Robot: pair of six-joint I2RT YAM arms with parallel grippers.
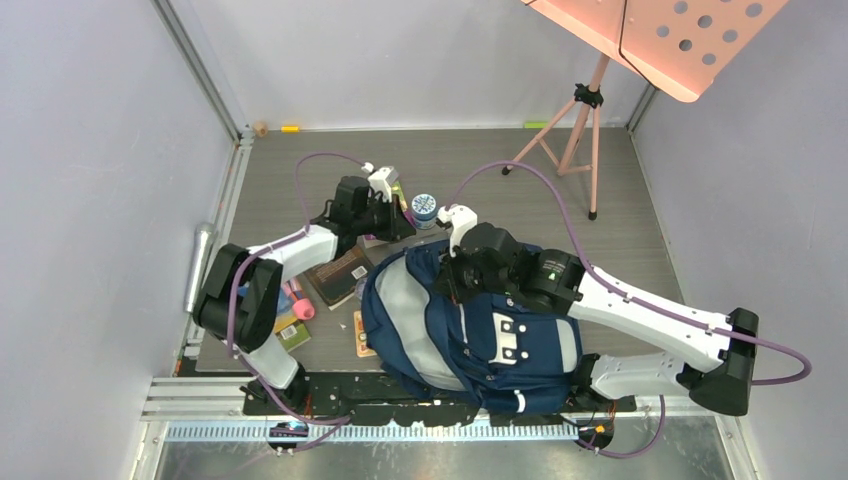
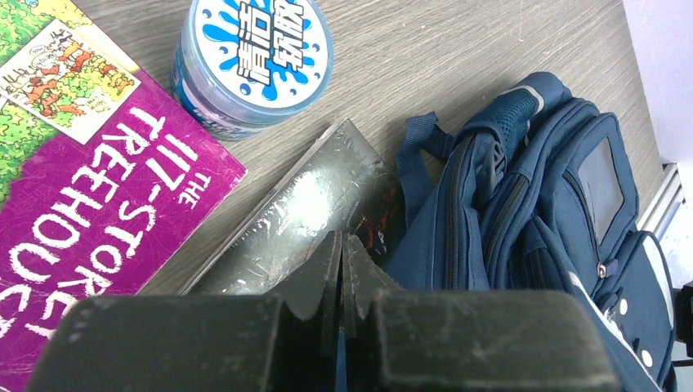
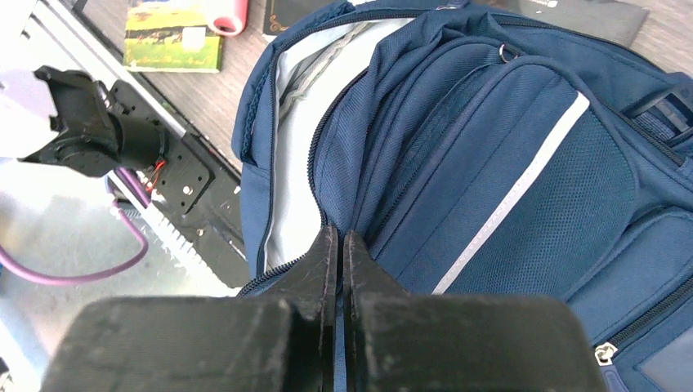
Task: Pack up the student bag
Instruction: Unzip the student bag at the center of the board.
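Observation:
The student bag (image 1: 490, 330) is a large navy backpack with pale stripes, lying at the near middle of the table with its main zip open and pale lining showing (image 3: 294, 122). My right gripper (image 1: 452, 278) is shut on the bag's zip edge at the opening (image 3: 339, 234). My left gripper (image 1: 398, 228) sits at the bag's far top corner, jaws closed (image 2: 342, 238), with nothing between them. It is over a shiny grey, flat item. The bag's top and handle loop (image 2: 523, 188) lie just to its right.
A purple book (image 2: 98, 188) and a round blue-lidded tub (image 1: 424, 207) lie beside the left gripper. A brown book (image 1: 338, 275), pink items (image 1: 300, 305) and a green card (image 1: 292, 333) lie left of the bag. A pink music stand (image 1: 585, 100) stands at the back right.

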